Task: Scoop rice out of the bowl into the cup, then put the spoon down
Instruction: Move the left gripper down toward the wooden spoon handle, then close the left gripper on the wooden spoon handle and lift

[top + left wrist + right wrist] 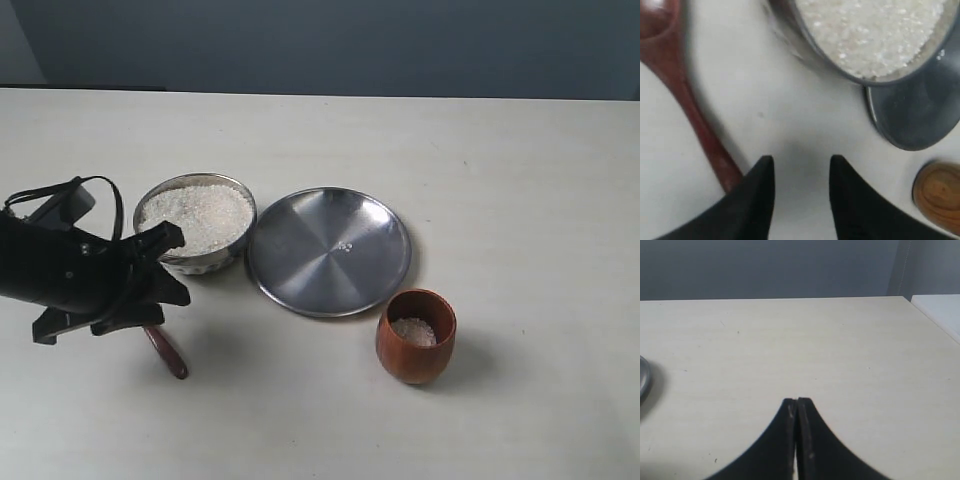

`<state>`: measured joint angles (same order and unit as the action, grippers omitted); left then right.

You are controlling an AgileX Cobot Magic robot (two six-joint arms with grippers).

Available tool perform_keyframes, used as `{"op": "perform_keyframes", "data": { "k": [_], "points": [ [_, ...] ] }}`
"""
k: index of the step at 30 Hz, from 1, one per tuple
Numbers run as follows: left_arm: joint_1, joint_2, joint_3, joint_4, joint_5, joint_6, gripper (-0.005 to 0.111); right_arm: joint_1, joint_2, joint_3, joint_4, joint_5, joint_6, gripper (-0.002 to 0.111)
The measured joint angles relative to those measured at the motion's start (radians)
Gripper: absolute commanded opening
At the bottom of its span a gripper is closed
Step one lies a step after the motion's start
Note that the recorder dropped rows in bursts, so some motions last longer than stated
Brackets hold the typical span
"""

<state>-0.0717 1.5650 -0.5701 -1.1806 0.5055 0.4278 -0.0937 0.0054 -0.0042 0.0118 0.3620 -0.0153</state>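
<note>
The steel bowl (232, 253) holds a heap of white rice (197, 216) at the left of the table. The wooden spoon (167, 352) lies flat on the table in front of the bowl, partly hidden under my left arm. My left gripper (180, 267) hovers open above the table with nothing between its fingers. In the left wrist view the spoon (687, 95) lies just beside one fingertip (764, 167), apart from the open left gripper (801, 162). The wooden cup (416, 350), with some rice (413, 331) in it, stands at the front right. My right gripper (797, 401) is shut and empty.
A wide flat steel plate (310, 235) lies between bowl and cup, with a few stray grains on it. The left wrist view shows the bowl (805, 42), the plate (920, 115) and the cup (938, 195). The right gripper is over bare table well away from the plate.
</note>
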Motion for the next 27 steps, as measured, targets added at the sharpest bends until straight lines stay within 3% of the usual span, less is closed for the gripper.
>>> {"op": "perform_keyframes", "data": {
  "k": [8, 17, 27],
  "points": [
    [-0.109, 0.013, -0.011, -0.007, -0.024, 0.000, 0.000, 0.000, 0.000, 0.000, 0.000, 0.000, 0.000, 0.000],
    [-0.120, 0.101, -0.013, 0.062, 0.006, 0.000, 0.001, 0.000, 0.000, 0.000, 0.000, 0.000, 0.000, 0.000],
    [-0.120, 0.103, -0.013, 0.170, -0.106, 0.000, 0.001, 0.000, -0.001, 0.000, 0.000, 0.000, 0.000, 0.000]
  ]
}}
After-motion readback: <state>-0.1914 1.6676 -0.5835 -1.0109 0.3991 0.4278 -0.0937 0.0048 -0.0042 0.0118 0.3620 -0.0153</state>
